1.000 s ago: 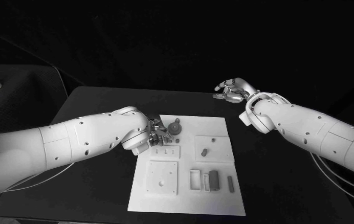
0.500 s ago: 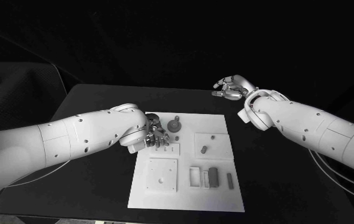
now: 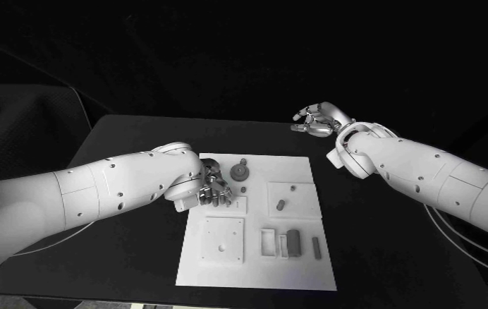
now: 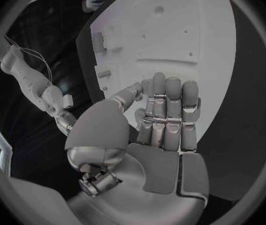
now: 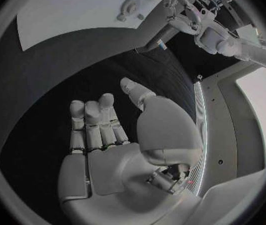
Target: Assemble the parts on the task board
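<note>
The white task board lies in the middle of the black table. A round grey part sits near its far edge, and a short grey part lies on a raised plate to the right. A dark bar and a slim part lie near the front right. My left hand hovers over the board's far left area, just left of the round part, holding a small grey part. The left wrist view shows its fingers stretched over the board. My right hand hangs beyond the board's far right corner, empty, fingers loosely extended.
A square plate with holes and a small slotted plate occupy the board's left half. An open rectangular frame stands beside the dark bar. Bare black table surrounds the board. In the right wrist view the board lies far off.
My left hand has drawn slightly back from the round part along the board's left side. The right hand stays in about the same place.
</note>
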Tool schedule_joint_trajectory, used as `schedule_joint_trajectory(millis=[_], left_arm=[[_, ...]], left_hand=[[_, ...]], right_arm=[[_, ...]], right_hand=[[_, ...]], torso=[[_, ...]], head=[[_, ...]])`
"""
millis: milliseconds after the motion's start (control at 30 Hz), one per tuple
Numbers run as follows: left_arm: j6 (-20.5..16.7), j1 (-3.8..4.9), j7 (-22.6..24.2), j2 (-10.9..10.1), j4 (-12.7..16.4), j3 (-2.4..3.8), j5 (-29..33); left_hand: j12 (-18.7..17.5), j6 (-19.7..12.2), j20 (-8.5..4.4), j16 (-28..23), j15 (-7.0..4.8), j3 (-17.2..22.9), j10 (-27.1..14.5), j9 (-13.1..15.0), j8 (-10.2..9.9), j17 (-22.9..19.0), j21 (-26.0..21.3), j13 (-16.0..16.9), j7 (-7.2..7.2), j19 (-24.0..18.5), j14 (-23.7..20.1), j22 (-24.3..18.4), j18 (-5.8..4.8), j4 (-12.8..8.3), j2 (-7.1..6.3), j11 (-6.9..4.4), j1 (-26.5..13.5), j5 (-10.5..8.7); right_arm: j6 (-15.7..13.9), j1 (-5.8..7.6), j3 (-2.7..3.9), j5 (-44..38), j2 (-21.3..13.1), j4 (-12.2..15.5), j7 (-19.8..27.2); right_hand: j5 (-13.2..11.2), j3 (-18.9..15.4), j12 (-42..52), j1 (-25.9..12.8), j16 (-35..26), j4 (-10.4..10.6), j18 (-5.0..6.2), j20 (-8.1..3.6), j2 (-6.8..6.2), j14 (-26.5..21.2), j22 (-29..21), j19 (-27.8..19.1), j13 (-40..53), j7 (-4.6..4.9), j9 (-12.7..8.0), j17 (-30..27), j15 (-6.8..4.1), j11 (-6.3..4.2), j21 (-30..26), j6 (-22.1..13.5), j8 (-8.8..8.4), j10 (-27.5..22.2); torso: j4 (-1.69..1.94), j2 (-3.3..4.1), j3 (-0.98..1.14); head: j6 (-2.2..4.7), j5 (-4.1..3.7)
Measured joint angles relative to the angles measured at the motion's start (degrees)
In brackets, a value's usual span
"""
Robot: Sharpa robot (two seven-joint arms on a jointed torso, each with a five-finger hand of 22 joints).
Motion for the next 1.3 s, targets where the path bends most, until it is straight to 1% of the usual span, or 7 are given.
schedule_joint_trajectory(millis=[233, 467, 700, 767, 867, 1300], left_arm=[[0.3, -0.06, 0.0, 0.1, -0.2, 0.0, -0.4], [0.5, -0.19, 0.0, 0.1, -0.3, 0.0, -0.9], [0.6, -0.38, 0.0, 0.5, -0.7, 0.0, -1.1], [0.6, -0.44, 0.0, 0.6, -0.9, 0.0, -1.1], [0.6, -0.48, 0.0, 0.6, -1.2, 0.0, -1.2], [0.6, -0.64, 0.0, 0.9, -1.7, 0.01, -1.4]], left_hand=[[0.0, 0.0, 0.0, 0.0, 0.0, 0.0, 0.0, 0.0, -0.1, 0.0, 0.0, -0.1, 0.0, 0.0, 0.0, 0.0, 0.0, 0.0, 0.06, 0.0, 0.1, -0.2], [-0.2, 0.0, 0.0, 0.0, 0.0, 0.0, 0.0, 0.0, -0.1, 0.0, 0.0, -0.1, 0.01, 0.0, 0.0, 0.0, -0.01, 0.0, 0.06, 0.0, 0.1, 0.04], [-0.2, 0.0, 0.01, 0.0, 0.0, 0.0, 0.0, 0.0, -0.2, 0.0, 0.0, -0.1, 0.01, 0.0, 0.0, 0.0, 0.0, 0.0, 0.05, 0.0, 0.1, 0.04], [-0.2, 0.0, 0.01, 0.0, 0.0, 0.0, 0.0, 0.0, -0.2, 0.0, 0.0, 0.0, 0.01, 0.0, 0.0, 0.0, 0.0, 0.0, 0.05, 0.0, 0.1, 0.03], [-0.2, 0.0, 0.01, 0.0, 0.01, 0.0, 0.0, 0.0, -0.2, 0.0, 0.0, 0.0, 0.01, 0.0, 0.0, 0.0, 0.0, 0.0, 0.05, 0.0, 0.1, 0.02], [-0.2, -0.1, 0.01, 0.0, 0.01, 0.3, 0.0, -0.1, -0.2, 0.0, 0.0, -0.1, 0.1, 0.0, 0.0, 0.0, -0.01, 0.0, -0.03, 0.0, 0.0, -0.01]], right_arm=[[0.0, 0.0, 0.0, 0.0, 0.0, 0.1, 0.0], [0.1, 0.0, 0.0, 0.0, 0.0, 0.3, -0.1], [0.2, 0.0, 0.0, 0.0, 0.0, 0.5, -0.1], [0.3, 0.0, 0.0, 0.0, 0.0, 0.7, -0.1], [0.3, 0.0, 0.0, 0.0, 0.0, 0.9, -0.1], [0.5, 0.0, 0.0, 0.0, 0.0, 1.3, -0.2]], right_hand=[[0.0, 0.0, 0.0, 0.0, 0.0, 0.0, 0.0, 0.0, 0.0, 0.0, 0.0, 0.0, 0.0, -0.01, 0.0, 0.0, 0.05, 0.0, 0.0, 0.0, 0.0, 0.0], [0.0, 0.0, 0.0, 0.0, 0.0, 0.0, 0.0, 0.0, 0.0, 0.0, 0.0, 0.0, -0.1, -0.07, 0.0, -0.1, 0.06, 0.0, 0.0, 0.1, 0.0, 0.0], [0.0, 0.0, 0.0, 0.0, 0.0, 0.0, 0.0, 0.0, 0.0, 0.0, 0.0, 0.0, 0.0, -0.08, 0.0, 0.0, 0.14, 0.0, 0.0, 0.1, 0.0, 0.0], [0.0, 0.0, 0.0, 0.0, 0.0, 0.0, 0.0, 0.0, 0.0, 0.0, 0.0, 0.0, 0.0, -0.08, 0.0, 0.0, 0.14, 0.21, 0.0, 0.1, 0.0, -0.2], [0.0, 0.0, 0.0, 0.0, 0.0, 0.0, 0.0, 0.0, 0.0, 0.0, 0.0, 0.0, 0.0, -0.08, 0.0, 0.0, 0.14, 0.21, 0.0, 0.1, 0.0, -0.2], [0.0, 0.2, 0.0, 0.0, 0.0, 0.2, 0.0, 0.0, 0.0, 0.0, 0.0, 0.0, 0.0, -0.12, 0.0, 0.0, 0.12, 0.2, 0.0, 0.1, 0.0, -0.2]], torso=[[0.02, 0.0, -0.02], [0.09, -0.06, -0.03], [0.12, -0.08, -0.03], [0.12, -0.09, -0.03], [0.12, -0.08, -0.02], [0.09, -0.08, 0.0]], head=[[-0.22, -0.16], [-0.43, -0.31], [-0.49, -0.31], [-0.51, -0.31], [-0.53, -0.3], [-0.64, -0.57]])
